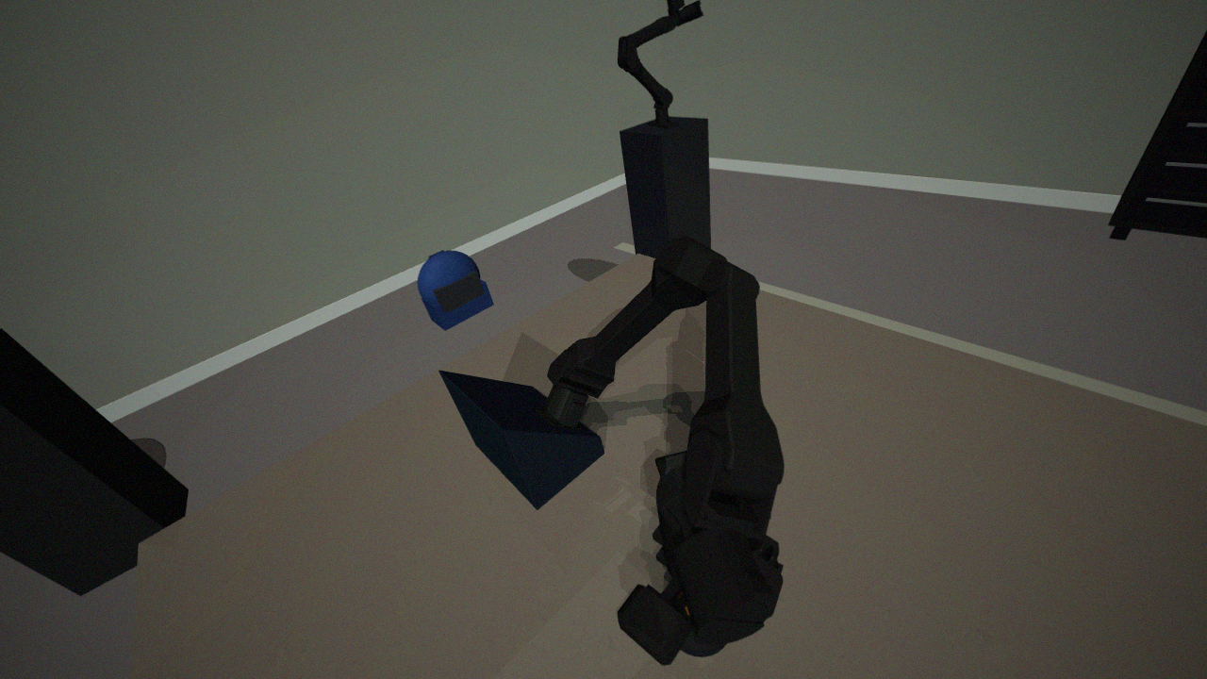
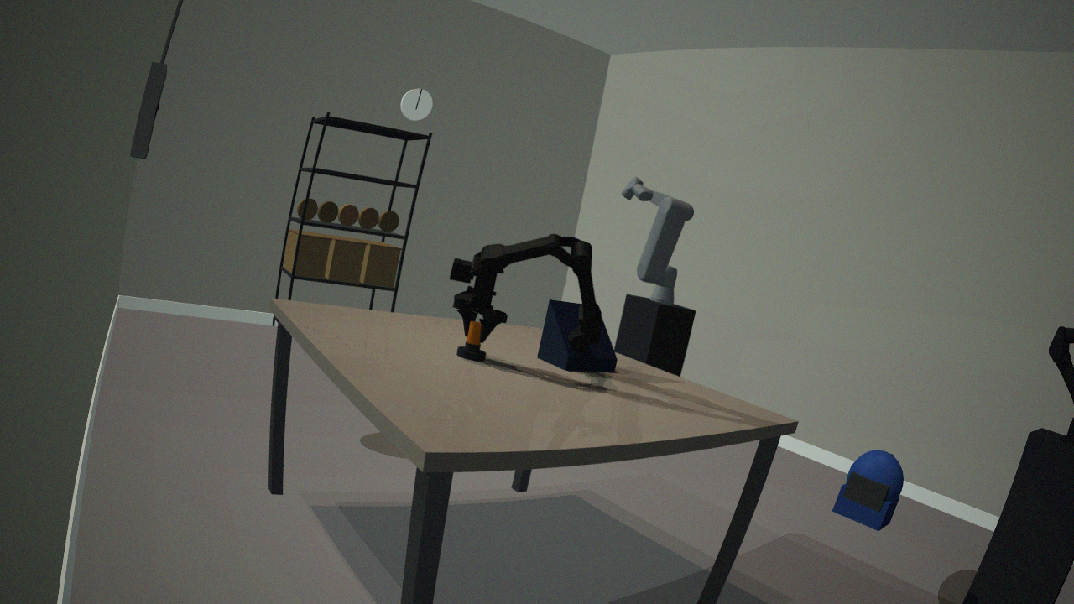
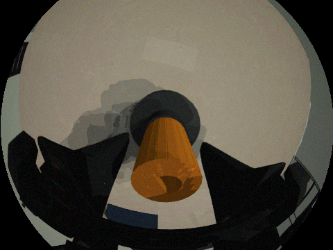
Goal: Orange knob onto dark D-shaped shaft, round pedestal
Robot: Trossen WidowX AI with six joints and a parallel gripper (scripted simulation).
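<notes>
The orange knob (image 2: 473,332) (image 3: 163,142) stands upright over the round dark pedestal (image 2: 461,352) (image 3: 189,107). A short dark section shows between the knob's lower end and the pedestal's wide base; I cannot tell whether it is shaft or a raised collar, nor whether the knob is fully seated. The shaft's flat side is hidden. My gripper (image 2: 474,336) (image 3: 166,143) is open around the knob, with a visible gap on each side in the wrist view. In the top view the arm hides the pedestal and nearly all of the knob.
A dark blue wedge-shaped block (image 1: 539,464) (image 2: 559,341) stands on the wooden table (image 1: 911,506) (image 2: 420,405) under the arm's base. A blue helmet-like object (image 1: 450,287) (image 2: 871,488) and a shelf rack (image 2: 360,176) are away from the table.
</notes>
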